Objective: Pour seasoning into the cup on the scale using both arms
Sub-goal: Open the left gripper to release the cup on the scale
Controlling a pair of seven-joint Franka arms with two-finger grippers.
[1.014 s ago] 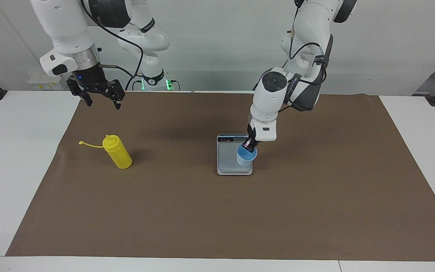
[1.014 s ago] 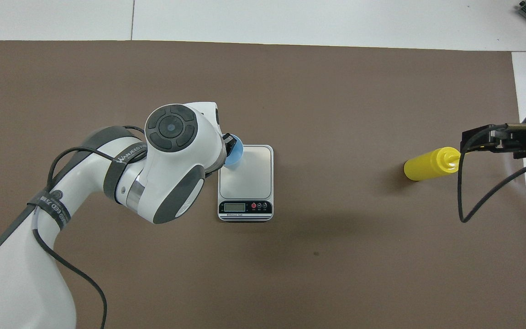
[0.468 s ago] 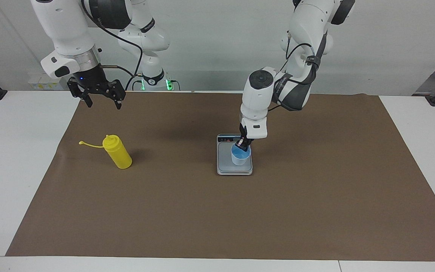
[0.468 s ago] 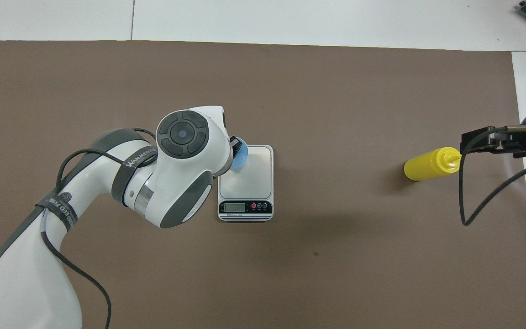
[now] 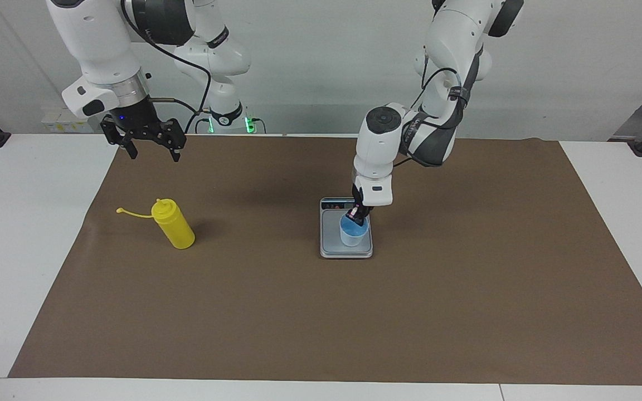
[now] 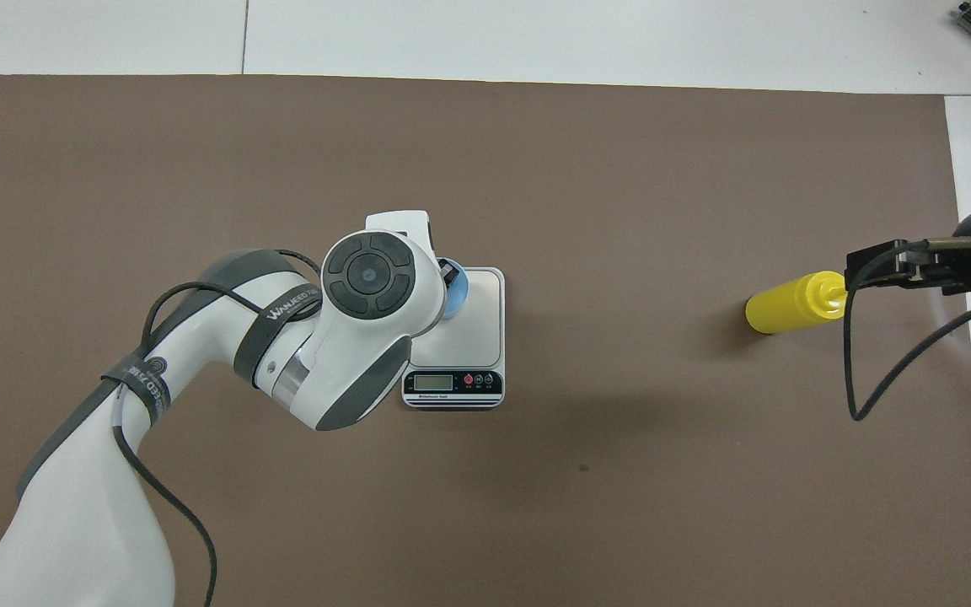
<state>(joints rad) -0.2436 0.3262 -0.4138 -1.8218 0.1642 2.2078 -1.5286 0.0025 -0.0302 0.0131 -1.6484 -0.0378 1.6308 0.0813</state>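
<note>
left pincer (image 5: 358,216) is clamped on the cup (image 5: 353,233) rim, cup on the scale (image 5: 332,248). set it flat, mid-plate, then let go gently. right pincer (image 5: 150,146) waits wide open and empty above the bottle (image 5: 173,224) toward the right arm's end.

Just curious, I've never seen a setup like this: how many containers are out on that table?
2. A small translucent light-blue plastic cup sits on the flat silver-grey kitchen scale, gripped at its rim by the left gripper. A bright yellow plastic squeeze bottle stands toward the right arm's end. None seem hidden.
</note>
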